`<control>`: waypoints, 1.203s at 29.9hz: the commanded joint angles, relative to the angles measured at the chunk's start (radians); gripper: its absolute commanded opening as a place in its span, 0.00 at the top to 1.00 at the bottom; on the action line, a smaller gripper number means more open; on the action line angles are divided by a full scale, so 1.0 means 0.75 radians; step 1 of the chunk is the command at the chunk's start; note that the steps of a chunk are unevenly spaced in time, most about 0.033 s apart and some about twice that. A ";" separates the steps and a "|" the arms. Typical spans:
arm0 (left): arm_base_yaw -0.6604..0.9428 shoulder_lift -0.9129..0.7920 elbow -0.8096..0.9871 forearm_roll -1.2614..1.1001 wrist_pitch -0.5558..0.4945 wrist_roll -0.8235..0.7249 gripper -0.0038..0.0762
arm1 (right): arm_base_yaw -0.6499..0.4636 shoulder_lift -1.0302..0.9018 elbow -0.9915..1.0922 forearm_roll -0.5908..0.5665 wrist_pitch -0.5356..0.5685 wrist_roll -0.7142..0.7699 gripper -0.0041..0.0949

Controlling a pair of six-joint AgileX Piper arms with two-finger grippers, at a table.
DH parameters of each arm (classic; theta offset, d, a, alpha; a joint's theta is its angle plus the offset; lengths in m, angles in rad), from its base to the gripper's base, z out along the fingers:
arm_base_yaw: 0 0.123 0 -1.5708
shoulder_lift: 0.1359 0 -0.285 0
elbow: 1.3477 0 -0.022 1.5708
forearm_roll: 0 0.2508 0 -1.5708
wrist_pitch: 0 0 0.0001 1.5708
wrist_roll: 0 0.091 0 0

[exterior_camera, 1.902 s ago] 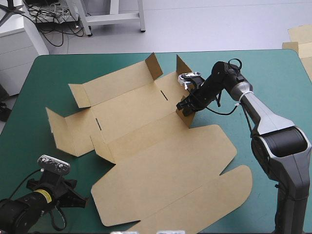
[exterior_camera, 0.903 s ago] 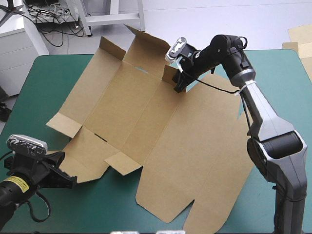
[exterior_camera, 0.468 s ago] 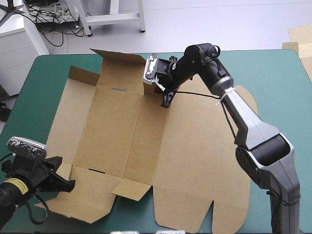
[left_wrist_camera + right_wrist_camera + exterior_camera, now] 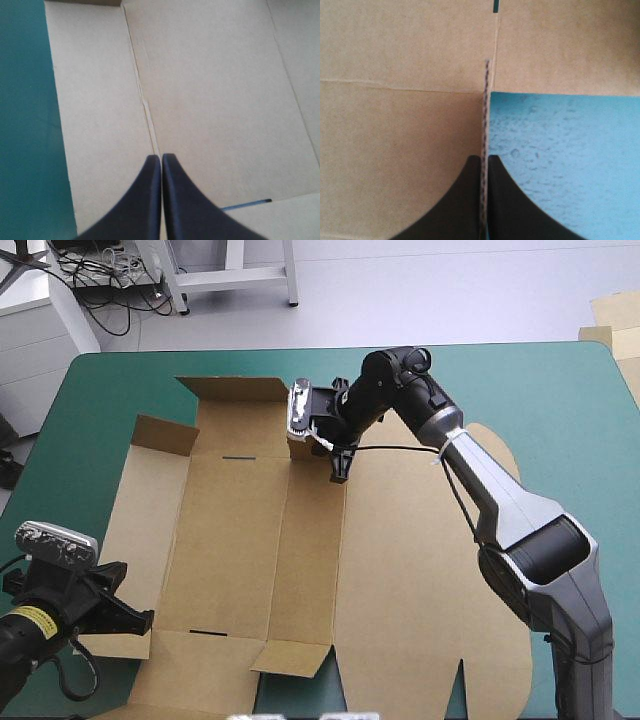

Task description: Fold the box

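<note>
Swung round since the earlier frames: the box [image 4: 240, 540], with the right arm carried leftward along with it.

Item 1, left gripper [image 4: 138, 618], count one. Sits at 8 o'clock on the table [image 4: 110, 390]. Fingers are together in a pointed arch, with nothing between them. It hangs over the sheet's near-left panel, beside a crease.

Item 2, box, count one. A cut brown sheet, mostly flat on the teal-green cover. Its long axis runs from 12 to 6 o'clock. Two dark slots [image 4: 238, 456] show. One corner flap [image 4: 165, 435] stands raised at 10 o'clock.

Item 3, right gripper [image 4: 338, 462], count one. Sits at 12 o'clock on the sheet. It is clamped on the edge of an upright flap [image 4: 305, 445] (the wrist view shows the corrugated edge pinched between the black fingers).

Item 4, spare board [image 4: 612, 318], one pale edge at 2 o'clock, beyond the table.

Governing relation: the far walls lie under the right gripper. The near panels lie at 3 o'clock from the left gripper, which is the nearer arm for them.
</note>
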 commanded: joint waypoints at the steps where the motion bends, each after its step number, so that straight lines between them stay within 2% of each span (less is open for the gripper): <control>1: 0.000 0.006 -0.044 0.017 -0.075 -0.002 0.96 | 0.000 -0.093 0.042 0.047 0.018 -0.075 0.98; 6: 0.000 0.006 -0.044 0.025 -0.075 -0.002 0.96 | 0.000 -0.090 0.064 0.053 0.018 -0.080 0.97; 8: 0.000 0.006 -0.044 0.025 -0.075 -0.002 0.96 | 0.000 -0.085 0.064 0.053 0.018 -0.080 0.92; 11: 0.000 0.006 -0.044 0.028 -0.075 -0.002 0.96 | 0.000 -0.083 0.064 0.053 0.010 -0.080 0.75; 14: 0.000 0.006 -0.044 0.028 -0.075 -0.002 0.96 | 0.000 -0.083 0.061 0.053 -0.008 -0.078 0.51; 16: 0.000 0.006 -0.044 0.028 -0.075 -0.002 0.96 | 0.000 -0.083 0.061 0.047 -0.015 -0.078 0.38; 17: 0.000 0.006 -0.044 0.028 -0.075 -0.002 0.96 | 0.000 -0.083 0.061 0.034 -0.015 -0.067 0.33; 19: 0.000 0.006 -0.044 0.028 -0.075 -0.002 0.96 | 0.000 -0.086 0.061 -0.014 -0.002 -0.008 0.31; 22: 0.000 0.006 -0.044 0.034 -0.075 -0.002 0.96 | 0.000 -0.110 0.061 -0.124 0.016 0.115 0.36; 25: 0.000 0.006 -0.044 0.039 -0.075 -0.002 0.96 | 0.000 -0.150 0.060 -0.286 0.016 0.318 0.48; 27: 0.000 0.006 -0.044 0.039 -0.075 -0.002 0.96 | -0.003 -0.176 0.060 -0.398 0.016 0.434 0.61; 28: 0.000 0.006 -0.044 0.039 -0.075 -0.002 0.96 | -0.012 -0.189 0.060 -0.474 0.016 0.527 0.72; 31: 0.000 0.006 -0.044 0.039 -0.075 -0.002 0.96 | -0.059 -0.216 0.060 -0.561 0.016 0.703 0.96; 36: 0.000 0.006 -0.044 0.039 -0.085 -0.002 0.96 | -0.191 -0.242 0.060 -0.574 0.018 0.953 0.98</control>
